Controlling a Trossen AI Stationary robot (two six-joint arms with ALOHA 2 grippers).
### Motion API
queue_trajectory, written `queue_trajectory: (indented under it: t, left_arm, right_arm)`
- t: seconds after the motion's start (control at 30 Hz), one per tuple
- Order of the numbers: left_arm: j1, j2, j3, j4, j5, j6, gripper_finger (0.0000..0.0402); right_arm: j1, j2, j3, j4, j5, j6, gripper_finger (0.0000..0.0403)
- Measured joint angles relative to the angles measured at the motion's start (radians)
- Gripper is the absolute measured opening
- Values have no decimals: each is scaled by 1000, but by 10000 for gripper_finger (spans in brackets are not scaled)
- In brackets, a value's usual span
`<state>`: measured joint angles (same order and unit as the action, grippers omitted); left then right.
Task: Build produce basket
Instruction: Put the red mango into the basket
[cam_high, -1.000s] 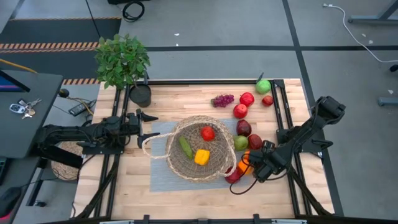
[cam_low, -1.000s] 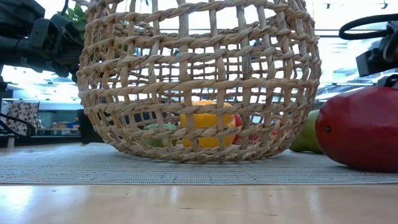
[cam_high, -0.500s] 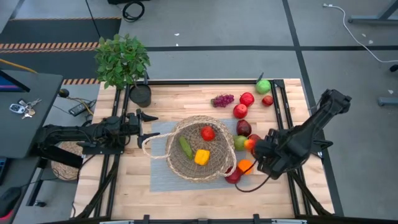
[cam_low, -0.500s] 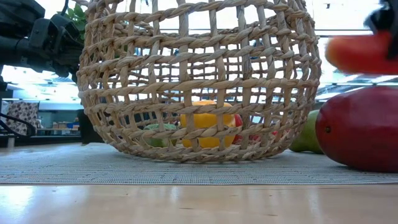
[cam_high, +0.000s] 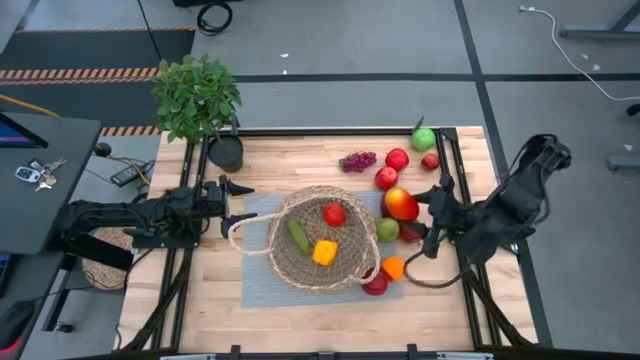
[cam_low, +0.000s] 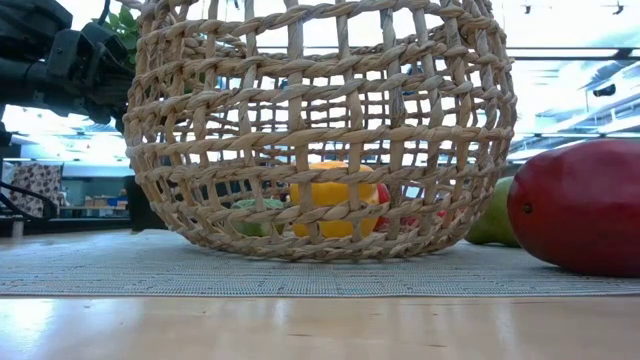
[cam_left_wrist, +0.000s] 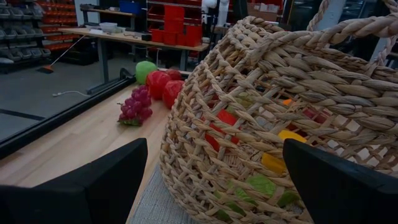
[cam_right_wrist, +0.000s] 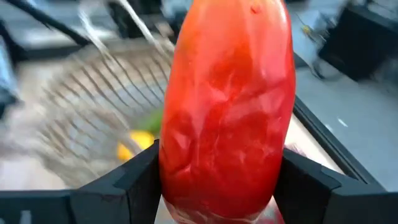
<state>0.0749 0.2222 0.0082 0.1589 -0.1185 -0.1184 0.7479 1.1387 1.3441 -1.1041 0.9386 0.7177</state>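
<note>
The tan wicker basket (cam_high: 320, 238) stands on a grey mat (cam_high: 255, 290) mid-table, and holds a red tomato (cam_high: 334, 213), a green cucumber (cam_high: 299, 236) and a yellow piece (cam_high: 324, 252). My right gripper (cam_high: 415, 208) is just right of the basket's rim, shut on a red-orange fruit (cam_high: 400, 204). More produce lies right of the basket and toward the far edge: purple grapes (cam_high: 358, 160), red fruits (cam_high: 397, 158), a green apple (cam_high: 423, 138), an orange piece (cam_high: 393, 267). My left gripper (cam_high: 240, 204) waits open at the basket's left side. My right gripper pinches the red-orange fruit's two long sides (cam_right_wrist: 180, 155) between its two fingers (cam_right_wrist: 134, 186). The fingers come from the table's right, slanting down. The fruit sticks out lengthwise beyond the fingers, lifted clear above the produce beside the basket.
A potted leafy plant (cam_high: 197, 95) stands at the far left corner. Black frame rails (cam_high: 452, 180) run along the table's left and right sides. A big dark red fruit (cam_low: 580, 205) and a green one (cam_low: 495, 215) lie close to the basket's right side.
My right gripper has risen from the table at the basket's near right with the red-orange fruit. It has tipped up from pointing steeply down and gone toward the far edge. The fruit is lifted clear and has passed up out of the low view.
</note>
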Motion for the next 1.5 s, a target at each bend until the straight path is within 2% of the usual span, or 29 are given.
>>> queue_trajectory:
  t: [0.1, 0.27, 0.5, 0.67, 1.0, 1.3, 1.5]
  left_arm:
    - [0, 0, 0, 0, 0, -1, 382]
    - [0, 0, 0, 0, 0, 0, 382]
    - [0, 0, 0, 0, 0, -1, 382]
    - [0, 0, 0, 0, 0, -1, 382]
    - [0, 0, 0, 0, 0, 0, 382]
    - [0, 0, 0, 0, 0, -1, 382]
    - [0, 0, 0, 0, 0, 0, 382]
  right_arm:
    - [-14, -16, 32, 169, -34, -158, 260]
    - [-35, -23, 44, 431, -152, -394, 260]
    - [-79, 8, 44, 620, -289, -578, 260]
    - [-160, 36, 44, 688, -399, -642, 260]
    - [-386, 131, 44, 849, -802, -670, 260]
    - [-535, 241, 63, 928, -1108, -659, 260]
    - [-556, 343, 204, 825, -1147, -704, 259]
